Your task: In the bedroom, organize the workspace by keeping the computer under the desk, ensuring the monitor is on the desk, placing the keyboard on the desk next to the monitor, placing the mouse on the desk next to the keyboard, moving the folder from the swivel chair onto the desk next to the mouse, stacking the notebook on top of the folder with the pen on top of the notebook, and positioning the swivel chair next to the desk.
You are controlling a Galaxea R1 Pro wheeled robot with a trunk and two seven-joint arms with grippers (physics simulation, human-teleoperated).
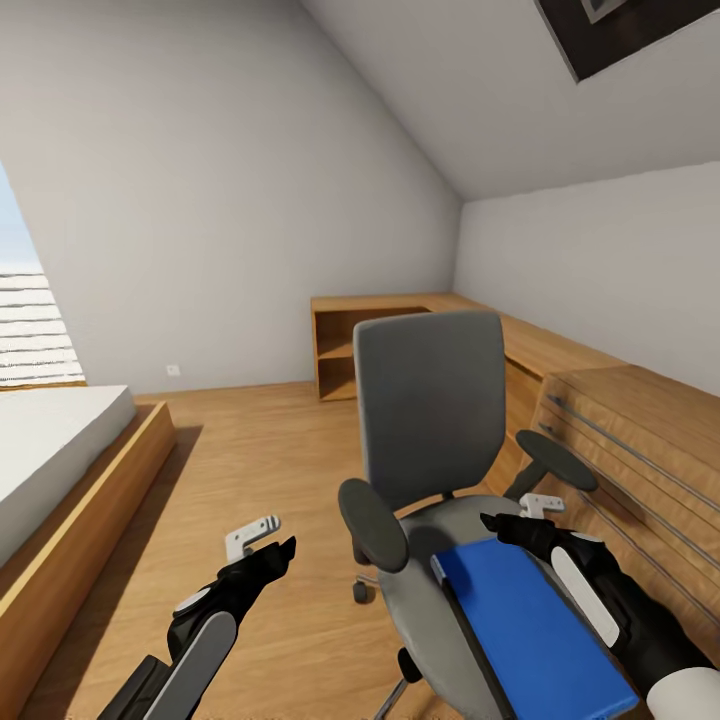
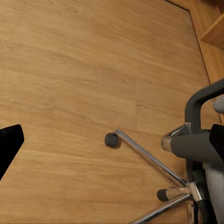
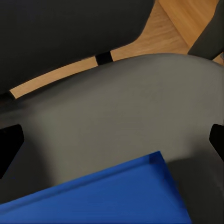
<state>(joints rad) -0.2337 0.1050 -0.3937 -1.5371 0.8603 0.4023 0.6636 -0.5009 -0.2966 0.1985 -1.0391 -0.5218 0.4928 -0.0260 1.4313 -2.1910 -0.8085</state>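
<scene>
Closest to my head camera are my two arms: the right gripper [image 1: 520, 512] hangs over the back of the swivel chair [image 1: 432, 410] seat, just past the far edge of the folder [image 1: 530, 630], and the left gripper [image 1: 268, 538] hovers above bare floor [image 1: 270, 440] beside the chair. Both sets of fingers look spread, with nothing between them. My right wrist camera shows what the head view cannot: a corner of the blue folder [image 3: 116, 196] lying flat on the grey seat, with the dark fingertips [image 3: 9, 144] well apart at the picture's edges. My left wrist camera looks down on the wood floor [image 2: 70, 70], a chrome leg of the chair base [image 2: 149, 161] with a castor [image 2: 111, 139], and two dark fingertips [image 2: 8, 144].

Around me is an attic room with sloped grey ceiling, a skylight [image 1: 630, 30], a low light-wood cabinet [image 1: 345, 350] running along the walls, and a bed [image 1: 50, 450] at my left.

Bright blue with a dark spine edge, the folder covers most of the seat's width.
</scene>
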